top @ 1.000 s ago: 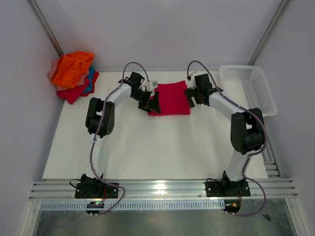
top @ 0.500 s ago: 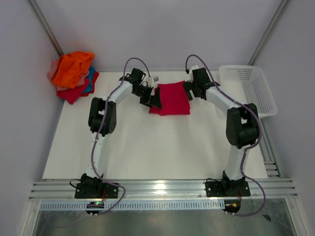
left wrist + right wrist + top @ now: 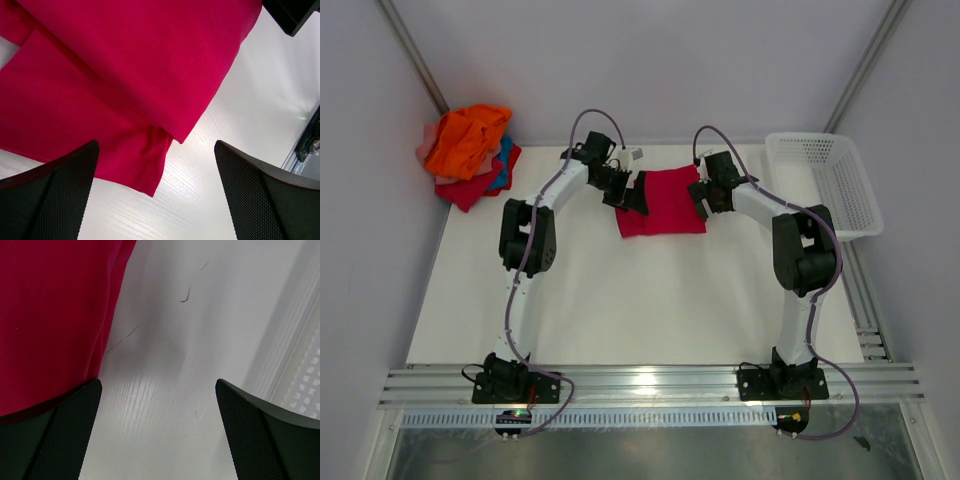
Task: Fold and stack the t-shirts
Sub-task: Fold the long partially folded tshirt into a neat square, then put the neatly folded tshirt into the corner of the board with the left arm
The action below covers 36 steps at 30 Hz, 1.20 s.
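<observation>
Your left gripper (image 3: 632,196), jaws wide, hovers at the folded crimson t-shirt (image 3: 668,210)'s left edge, back-centre of the table (image 3: 620,300). Snag that loose lower flap and the fold drags open. Right gripper (image 3: 704,200), also wide, could grab just one layer on its side.

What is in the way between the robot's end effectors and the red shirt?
Nothing visible. The left end effector and the right end effector hang open right at opposite edges of the crimson shirt, with no other thing between.
</observation>
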### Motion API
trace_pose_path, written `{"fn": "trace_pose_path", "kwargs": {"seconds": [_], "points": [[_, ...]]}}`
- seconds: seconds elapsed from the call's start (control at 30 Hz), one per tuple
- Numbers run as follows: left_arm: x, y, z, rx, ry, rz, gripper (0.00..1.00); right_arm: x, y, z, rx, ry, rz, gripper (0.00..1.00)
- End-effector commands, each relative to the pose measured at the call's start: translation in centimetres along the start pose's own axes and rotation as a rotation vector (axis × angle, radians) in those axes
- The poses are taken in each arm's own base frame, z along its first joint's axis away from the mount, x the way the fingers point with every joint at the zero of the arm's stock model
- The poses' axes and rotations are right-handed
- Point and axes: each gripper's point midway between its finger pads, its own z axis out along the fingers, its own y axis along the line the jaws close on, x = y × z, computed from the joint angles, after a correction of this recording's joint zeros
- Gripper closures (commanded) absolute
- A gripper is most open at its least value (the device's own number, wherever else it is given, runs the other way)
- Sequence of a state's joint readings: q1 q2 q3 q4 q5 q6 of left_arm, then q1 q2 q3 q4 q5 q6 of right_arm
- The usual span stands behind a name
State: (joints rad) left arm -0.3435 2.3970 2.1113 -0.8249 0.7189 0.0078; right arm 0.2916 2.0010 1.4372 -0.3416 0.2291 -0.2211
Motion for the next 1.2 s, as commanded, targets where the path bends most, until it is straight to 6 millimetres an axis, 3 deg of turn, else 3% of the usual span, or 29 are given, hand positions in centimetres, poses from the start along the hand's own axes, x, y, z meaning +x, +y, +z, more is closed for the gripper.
{"fn": "trace_pose_path", "kwargs": {"seconds": [0.0,0.37,0.6,0.83,1.17], "points": [[-2.1,-1.2,-1.6,0.017,-0.057,0.041,0.01,-1.3,0.8,-0.1,-0.018,-0.047,0.028,0.01],[-0.9,2.1,2.7,0.03,-0.04,-0.023,0.01,-1.2,1.4,0.3,-0.023,-0.039,0.022,0.01],[-0.1,3.1,4.6,0.04,-0.024,-0.041,0.01,-1.2,1.5,0.3,-0.017,-0.027,0.01,0.01],[0.8,1.9,6.5,0.101,0.001,-0.044,0.01,-1.2,2.2,0.6,-0.005,-0.011,-0.017,0.01],[0.3,-1.9,7.7,0.266,-0.01,-0.055,0.01,-1.7,2.9,0.4,-0.007,-0.015,-0.029,0.01]]}}
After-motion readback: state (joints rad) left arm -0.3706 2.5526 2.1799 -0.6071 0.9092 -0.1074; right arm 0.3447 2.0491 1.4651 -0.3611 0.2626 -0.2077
